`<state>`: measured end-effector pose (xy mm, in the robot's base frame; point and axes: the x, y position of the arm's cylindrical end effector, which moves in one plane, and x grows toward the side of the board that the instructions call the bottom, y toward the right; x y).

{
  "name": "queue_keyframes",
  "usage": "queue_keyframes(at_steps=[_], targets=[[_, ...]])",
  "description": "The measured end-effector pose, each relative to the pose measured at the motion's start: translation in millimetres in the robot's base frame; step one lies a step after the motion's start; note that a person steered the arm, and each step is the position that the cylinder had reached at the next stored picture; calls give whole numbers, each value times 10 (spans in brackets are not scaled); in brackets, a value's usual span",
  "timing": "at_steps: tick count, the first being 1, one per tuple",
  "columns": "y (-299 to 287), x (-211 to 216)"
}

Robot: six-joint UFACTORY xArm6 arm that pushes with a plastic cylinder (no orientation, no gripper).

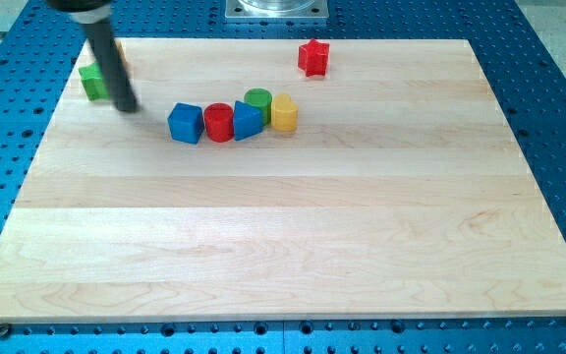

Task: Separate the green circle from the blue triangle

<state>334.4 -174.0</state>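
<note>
Foreground: bare wooden board (283, 256) is lying nearest the camera, with nothing resting on its lower half.
Cluster: blue cube (186, 123), red cylinder (219, 122), blue triangle (247, 120) and yellow block (284, 113) are sitting in a curved row; the green circle (257, 99) is touching the triangle from behind.
Outliers: red star (313, 57) is standing apart near the top; a green block (93, 82) is showing partly behind the rod.
Rod: I am steering no claw, so nothing is opening or gripping; my tip (126, 107) is moving just over the board.
Risk: I judge that pushing along the row would be dragging triangle and circle together, or nudging the yellow block.
Relative position: the circle is lying well to the right of my tip, beyond the cube and cylinder.
</note>
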Motion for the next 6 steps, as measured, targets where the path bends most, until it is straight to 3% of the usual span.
queue_keyframes(at_steps=[3,4,6], targets=[[2190,-256],[2374,-24],[1365,163]])
